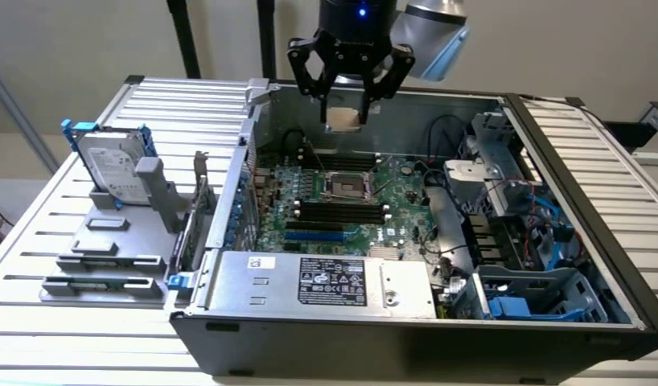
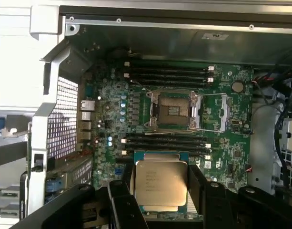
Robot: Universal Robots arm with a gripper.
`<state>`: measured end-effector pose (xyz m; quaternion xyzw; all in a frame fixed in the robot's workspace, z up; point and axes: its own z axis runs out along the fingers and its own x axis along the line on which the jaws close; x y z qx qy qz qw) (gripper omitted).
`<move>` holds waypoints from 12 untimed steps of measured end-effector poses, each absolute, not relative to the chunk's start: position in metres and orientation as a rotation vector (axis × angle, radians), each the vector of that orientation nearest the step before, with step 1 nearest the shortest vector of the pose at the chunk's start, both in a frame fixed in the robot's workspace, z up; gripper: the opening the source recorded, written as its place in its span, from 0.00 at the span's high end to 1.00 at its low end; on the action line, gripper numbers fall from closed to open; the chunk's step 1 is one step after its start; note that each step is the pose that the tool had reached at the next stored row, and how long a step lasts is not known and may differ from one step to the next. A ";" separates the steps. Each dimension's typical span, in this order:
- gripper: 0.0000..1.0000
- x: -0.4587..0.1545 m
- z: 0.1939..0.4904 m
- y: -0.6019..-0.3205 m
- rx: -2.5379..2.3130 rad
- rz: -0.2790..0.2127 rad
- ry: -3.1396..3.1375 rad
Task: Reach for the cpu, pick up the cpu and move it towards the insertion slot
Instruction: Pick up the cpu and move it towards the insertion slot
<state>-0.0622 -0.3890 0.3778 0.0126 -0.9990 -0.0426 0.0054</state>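
An open computer case is laid on its side on a slatted metal table, with the green motherboard exposed inside. A power supply is seated along the near edge of the case. On the exterior view's left, outside the case, a hard drive with blue rails is stood upright in a grey fixture.

The gripper is hung above the rear of the case interior, well above the board. The cpu is pinched between its fingers on two opposite edges; the chip is off any surface. In the wrist view the cpu is seen flat, metal lid facing the camera, faces parallel to the motherboard. Near-square outline, slightly longer along the axis running towards the insertion slot.

The insertion slot is located mid-board between black memory slots, metal frame open, dark centre exposed. The cpu is apart from it, offset across one bank of memory slots.
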 end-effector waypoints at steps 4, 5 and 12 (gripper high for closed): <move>0.45 -0.057 0.377 -0.375 0.040 -0.116 -3.128; 0.45 -0.056 0.377 -0.371 0.040 -0.110 -3.129; 0.45 -0.049 0.375 -0.349 0.039 -0.084 -3.129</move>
